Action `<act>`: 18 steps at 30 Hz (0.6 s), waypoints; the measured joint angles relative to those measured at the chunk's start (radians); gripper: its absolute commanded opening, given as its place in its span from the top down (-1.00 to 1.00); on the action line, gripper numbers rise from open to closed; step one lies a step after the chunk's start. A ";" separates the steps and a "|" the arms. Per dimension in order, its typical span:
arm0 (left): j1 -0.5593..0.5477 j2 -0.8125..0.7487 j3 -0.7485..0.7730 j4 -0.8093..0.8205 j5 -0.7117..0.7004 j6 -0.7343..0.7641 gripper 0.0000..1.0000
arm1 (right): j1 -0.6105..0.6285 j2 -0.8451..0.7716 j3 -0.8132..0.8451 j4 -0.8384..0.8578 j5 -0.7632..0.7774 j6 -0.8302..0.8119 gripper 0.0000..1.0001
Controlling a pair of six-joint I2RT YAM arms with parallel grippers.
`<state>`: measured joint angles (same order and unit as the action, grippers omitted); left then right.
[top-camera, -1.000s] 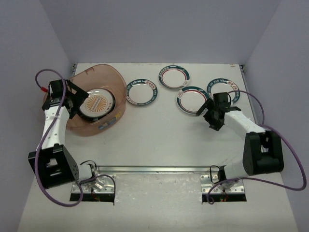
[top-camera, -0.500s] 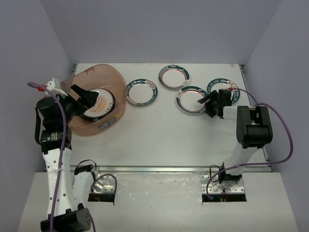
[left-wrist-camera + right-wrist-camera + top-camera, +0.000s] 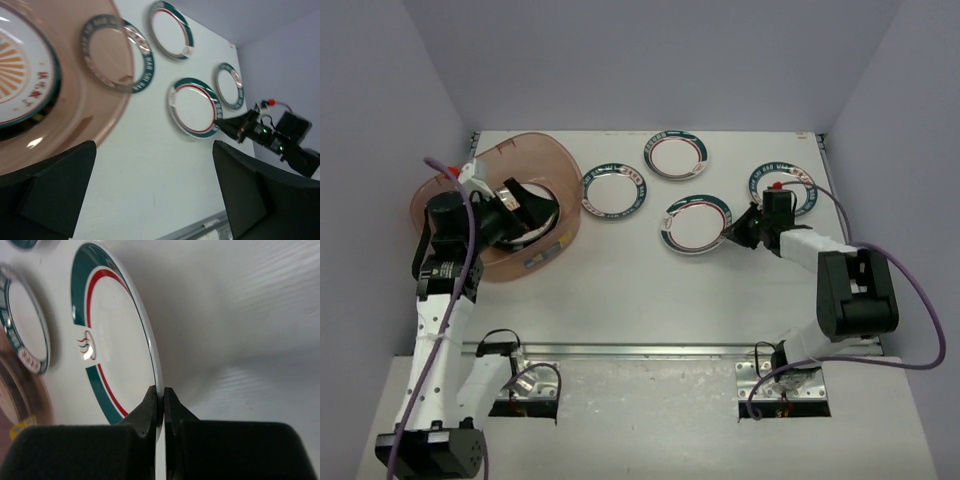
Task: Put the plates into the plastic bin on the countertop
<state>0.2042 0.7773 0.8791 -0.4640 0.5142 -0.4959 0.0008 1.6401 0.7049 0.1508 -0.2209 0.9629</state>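
1. Right gripper (image 3: 733,229) is clenching the near-right rim of a teal-red rimmed plate (image 3: 692,224) at mid countertop (image 3: 640,290); cannot tell whether it is lifting clear.
2. Left gripper (image 3: 528,207) is hanging over the bin (image 3: 545,158), fingers spread wide, gripping nothing.
3. Bin is sitting at the far left, holding an orange-centred plate (image 3: 15,85).
4. Three other small plates (image 3: 614,190) (image 3: 677,157) (image 3: 785,187) are lying farther back, outside the bin.

Materials as I read them: plate (image 3: 120,355) glossy glazed ceramic, clamped by matt black pads (image 3: 149,412); plastic bin (image 3: 525,150) smooth, translucent, shiny; countertop (image 3: 640,290) beside the bin matt; rail (image 3: 640,349) dull metal.
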 measured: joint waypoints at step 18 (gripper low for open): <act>-0.589 0.363 0.009 0.208 -0.037 -0.036 0.83 | 0.230 -0.346 0.118 -0.146 -0.701 -0.264 1.00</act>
<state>-0.3847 1.1407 0.8880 -0.2564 0.4772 -0.5316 0.2306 1.2941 0.8230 0.0051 -0.9217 0.6986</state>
